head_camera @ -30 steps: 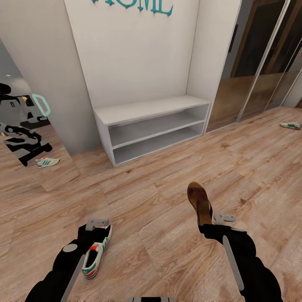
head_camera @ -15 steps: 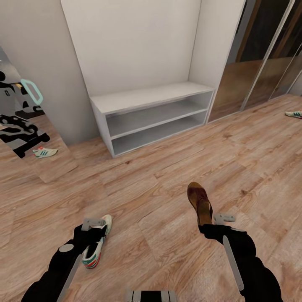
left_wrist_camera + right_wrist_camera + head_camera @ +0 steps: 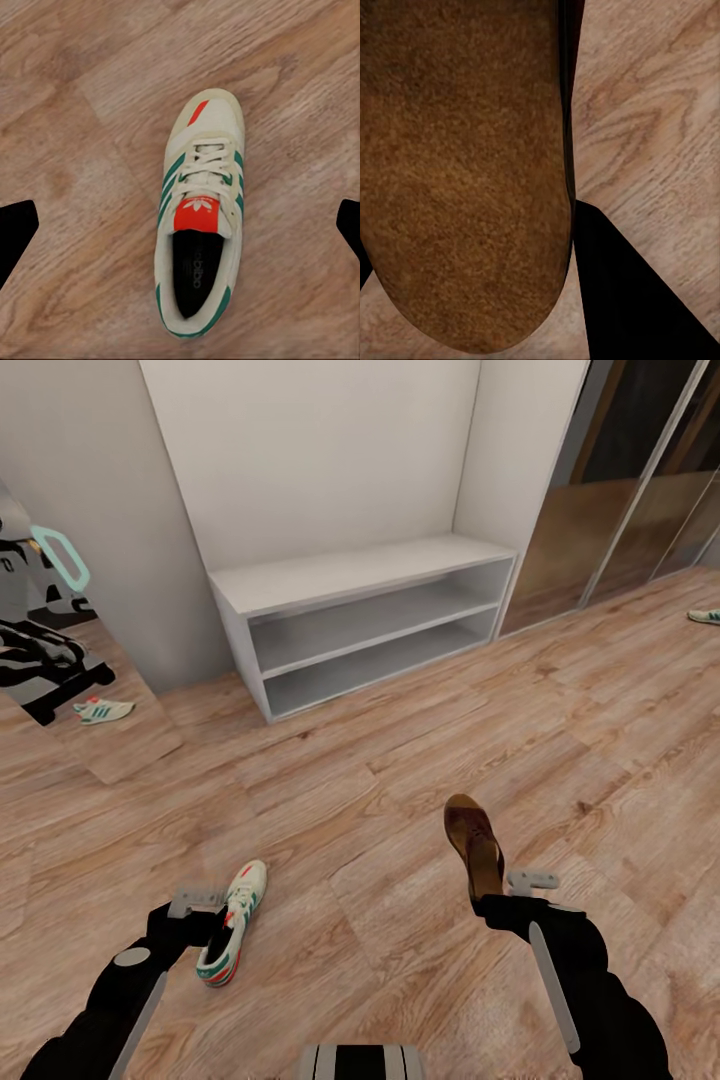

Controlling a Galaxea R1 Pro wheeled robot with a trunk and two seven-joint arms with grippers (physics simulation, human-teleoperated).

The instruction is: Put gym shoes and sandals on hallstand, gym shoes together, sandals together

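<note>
The left gripper (image 3: 180, 225) hung spread wide over the white green-striped lace-up sneaker (image 3: 199, 217) lying between its jaws; the right gripper (image 3: 490, 895) apparently clamped the brown tan-footbed sandal (image 3: 474, 844)

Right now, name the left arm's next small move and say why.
Probably lower the left end effector and close on the gym shoe: it lies ungrasped on the corridor floor between the open fingers, while the right end effector holds a sandal.

Gym shoe (image 3: 199, 225) under left gripper: white, green stripes, red-orange tongue. Sandal (image 3: 476, 845) at right gripper: brown, tan footbed. Floor (image 3: 400, 780): light brown wood grain.
</note>
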